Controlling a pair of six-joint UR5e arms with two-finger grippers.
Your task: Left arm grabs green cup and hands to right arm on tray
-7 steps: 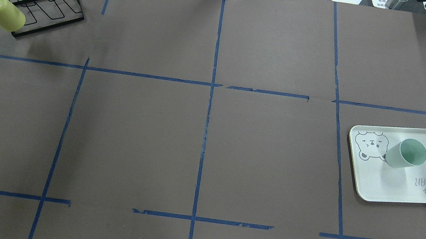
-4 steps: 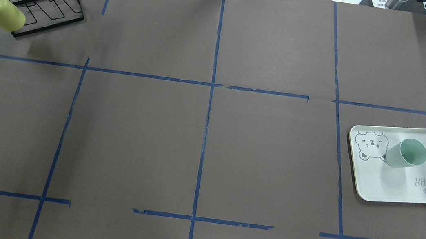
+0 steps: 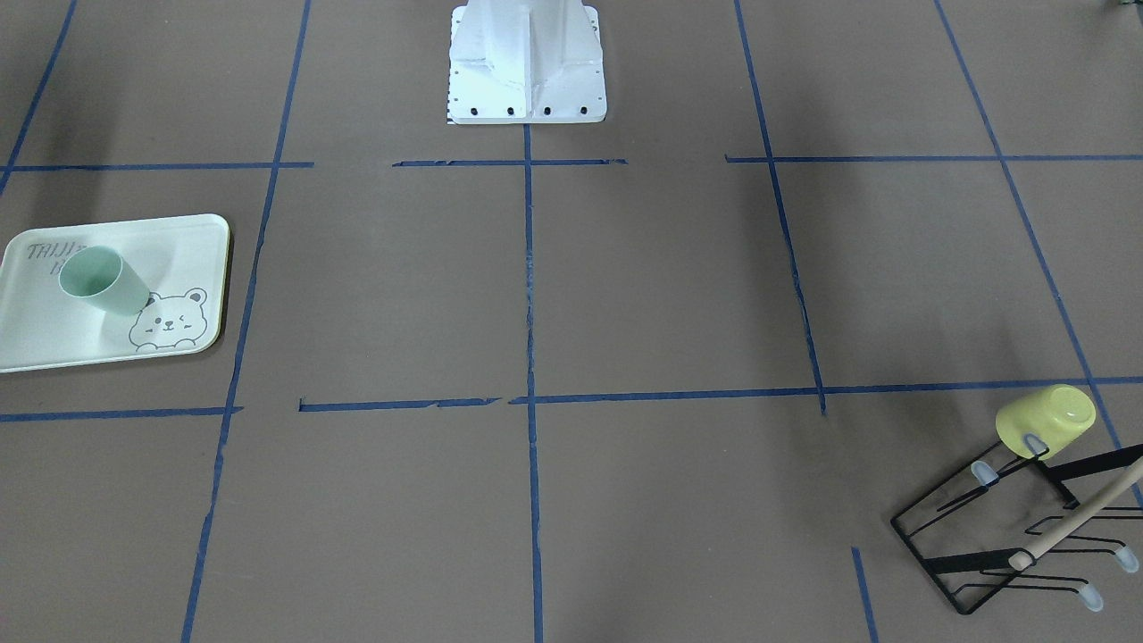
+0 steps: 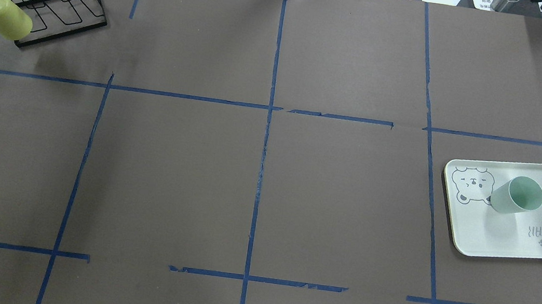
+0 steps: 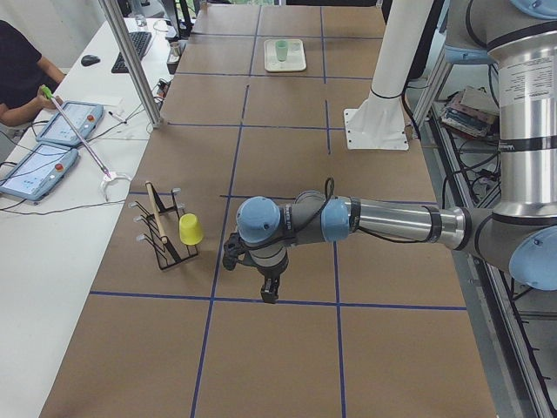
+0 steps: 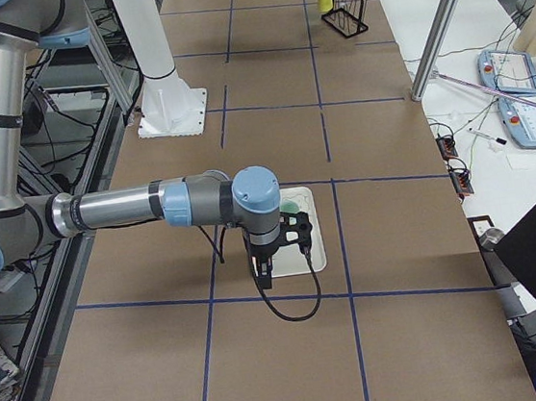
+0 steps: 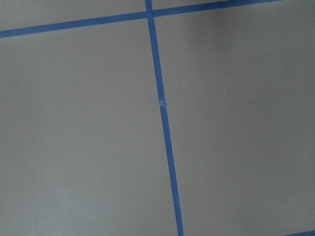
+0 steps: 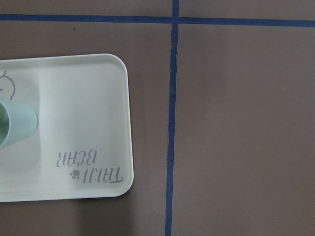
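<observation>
Overhead and front views oppose, steeply down; both show tray (image 4: 492, 237).

The brown surface (image 7: 74, 128) fills the view, crossed by blue tape (image 7: 165, 128) lines that meet near the top edge.

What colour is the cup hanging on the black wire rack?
Yellow-green; the small smooth plastic cup on the black wire rack shows best in the overhead view.

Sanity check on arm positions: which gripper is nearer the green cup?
Right. The right gripper hangs by the tray holding the green cup; the left gripper is toward the table's opposite end, near the rack.
</observation>
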